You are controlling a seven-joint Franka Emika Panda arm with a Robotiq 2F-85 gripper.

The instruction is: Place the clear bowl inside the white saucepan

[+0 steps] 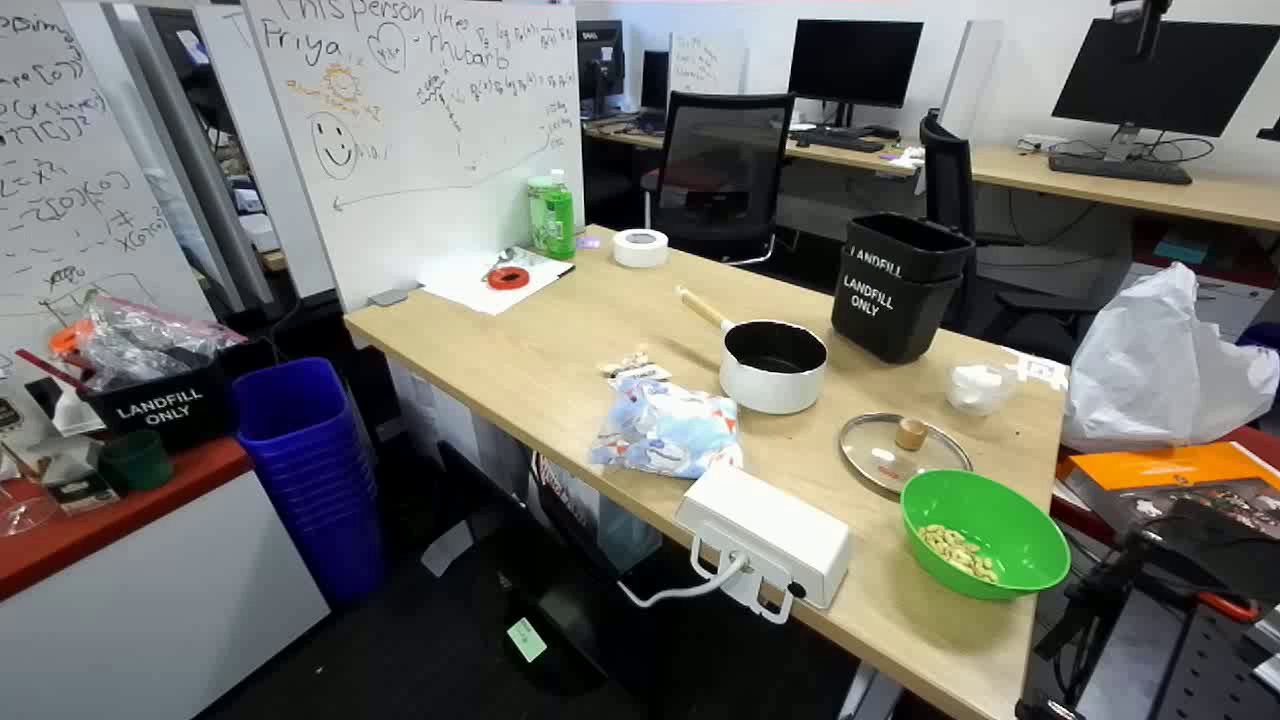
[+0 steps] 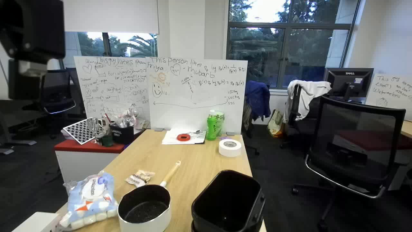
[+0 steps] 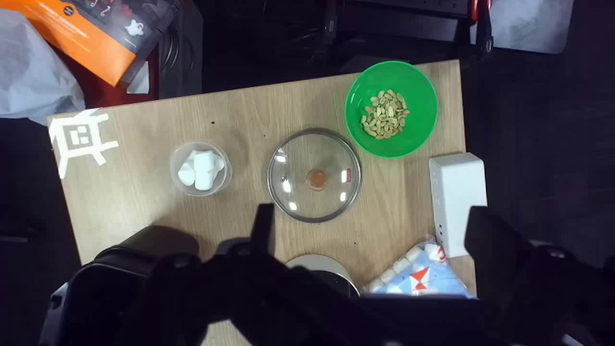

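Marshmallows [image 3: 202, 168] are sitting inside the clear bowl [image 3: 180, 155], toward the wrist view's left. Rightward, partly hidden, the white saucepan [image 3: 316, 262] is standing without it. Farther right, my gripper [image 3: 371, 209] is hanging wide, holding nothing. I'm judging this as pre-grasp: next I'm needing to centre above the bowl and pinch its rim.

Tan wooden tabletop [image 1: 560, 370] bright, fairly even. Dark carpet [image 1: 400, 650] crushed to near-black. In an exterior view, daylight through the large dark-framed window [image 2: 257, 51], sky patch [image 2: 264, 10] blown out. Wrist view: hard white glints on the round clear glass lid [image 3: 314, 176], soft shadow right of the small round transparent bowl [image 3: 179, 156]; black two-fingered gripper [image 3: 371, 210] near-silhouette, edges soft. Flat black monitor [image 1: 1165, 78] at upper right of an exterior view leans outward, wide-angle stretch.
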